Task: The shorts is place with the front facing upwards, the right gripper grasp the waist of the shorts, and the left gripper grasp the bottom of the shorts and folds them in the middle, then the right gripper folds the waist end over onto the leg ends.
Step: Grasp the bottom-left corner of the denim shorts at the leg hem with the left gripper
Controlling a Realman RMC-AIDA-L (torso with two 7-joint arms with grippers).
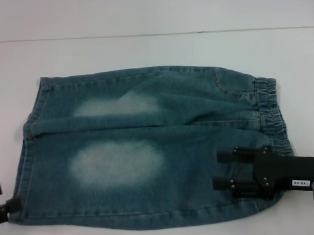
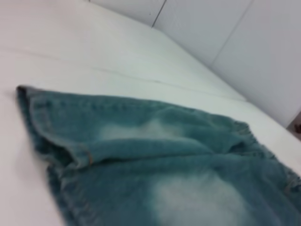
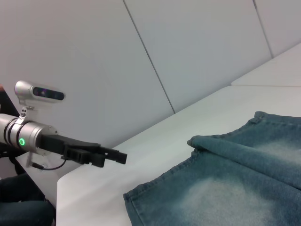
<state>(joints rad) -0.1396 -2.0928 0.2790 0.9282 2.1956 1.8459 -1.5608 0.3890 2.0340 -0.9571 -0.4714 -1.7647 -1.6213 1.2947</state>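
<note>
On the white worktop (image 1: 144,51) the faded blue denim shorts (image 1: 148,149) lie flat; right gripper (image 1: 223,170), fingers spread, hovers over the waist; left gripper (image 1: 2,200) at the hem, fingers' state unclear.

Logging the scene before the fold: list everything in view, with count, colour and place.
shorts: one, blue denim with pale faded patches, spread flat on the table, elastic waist toward the robot's right, leg ends toward its left.
table: one, white, under the shorts.
wall: white panels, behind the table.
right gripper: one, black, over the near waist corner of the shorts, open.
left gripper: one, black on a silver arm, at the near leg-end corner, beside the hem.
</note>
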